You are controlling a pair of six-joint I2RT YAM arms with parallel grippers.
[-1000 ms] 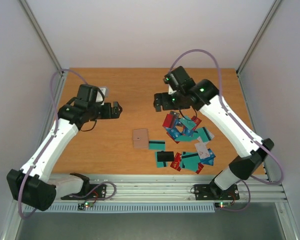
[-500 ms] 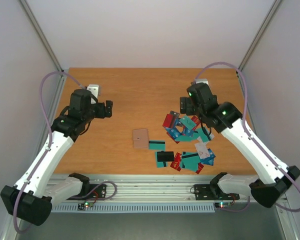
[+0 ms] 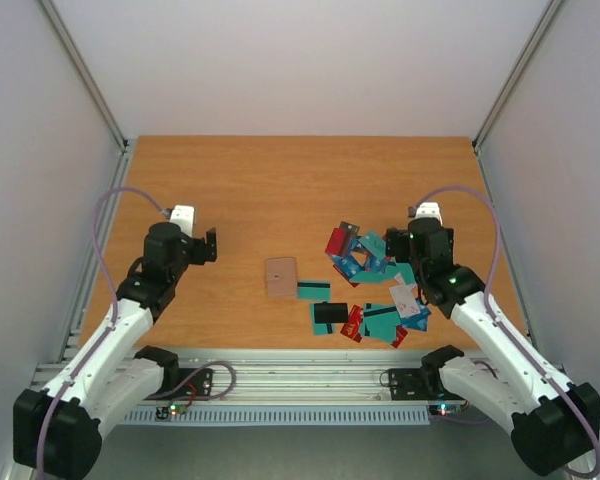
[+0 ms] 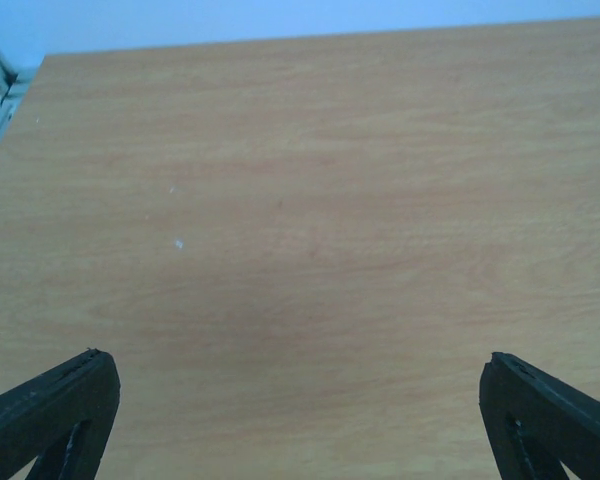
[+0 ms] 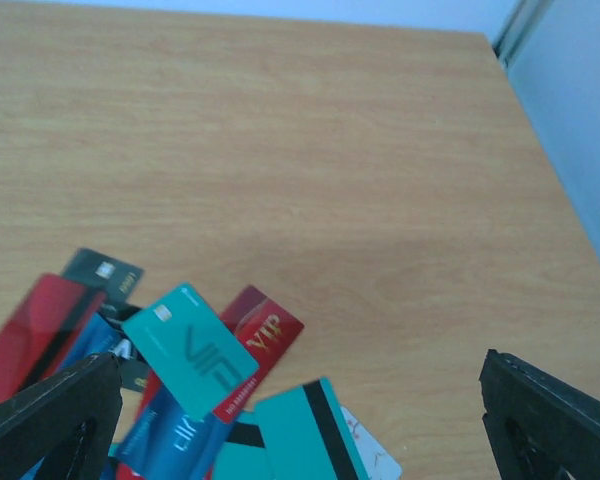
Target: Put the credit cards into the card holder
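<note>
Top external: card holder (image 3: 281, 277) (wrist views miss it) | left gripper (image 4: 295, 362), right gripper (image 5: 295, 365) agape, empty

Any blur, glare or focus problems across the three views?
Top external: even soft light, sharp, no glare on the table. Left wrist: slightly soft, wood grain a little smeared, jaws just dark silhouettes in the bottom corners. Right wrist: the credit cards read clearly, VIP print legible, no glare.

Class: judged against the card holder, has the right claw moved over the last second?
Yes. The right claw has drawn rightward and back, farther from the card holder, now above the credit cards' right edge.
</note>
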